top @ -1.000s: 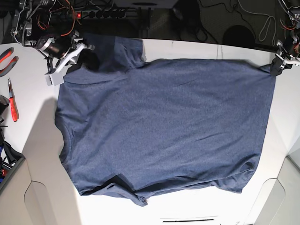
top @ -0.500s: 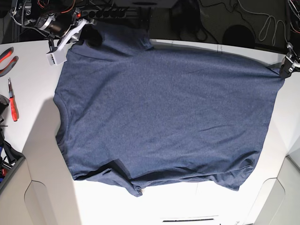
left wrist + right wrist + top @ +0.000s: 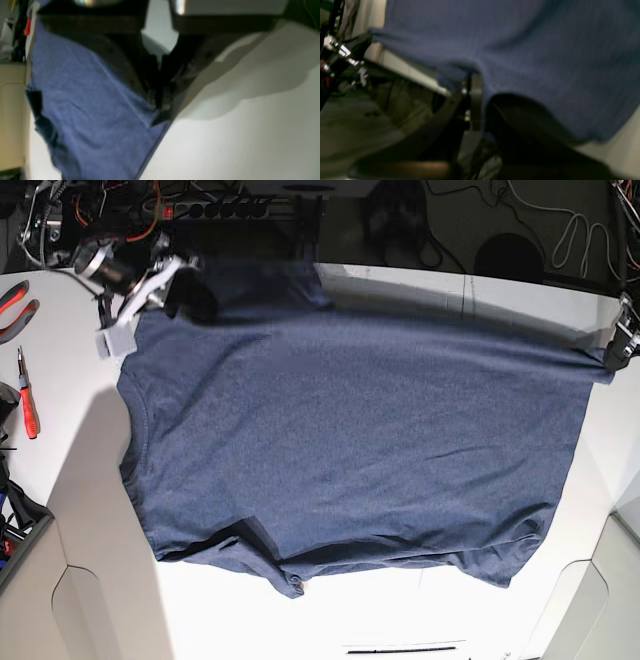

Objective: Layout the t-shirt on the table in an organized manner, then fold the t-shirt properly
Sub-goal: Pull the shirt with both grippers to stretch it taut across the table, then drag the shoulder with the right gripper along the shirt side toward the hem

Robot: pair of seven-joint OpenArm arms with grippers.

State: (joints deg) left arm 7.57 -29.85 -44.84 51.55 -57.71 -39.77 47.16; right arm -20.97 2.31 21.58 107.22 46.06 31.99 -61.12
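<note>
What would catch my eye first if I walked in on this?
The big navy t-shirt spread across most of the white table, plain side up. Next, the two tools pinching its far edge: the right tool at the shoulder by the sleeve, the left tool at the opposite corner, stretching the cloth between them. Red-handled pliers lie at the table's edge.

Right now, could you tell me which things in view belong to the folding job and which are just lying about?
Job: t-shirt; table; left gripper; right gripper.
Lying about: red-handled pliers; red screwdriver; cables.
</note>
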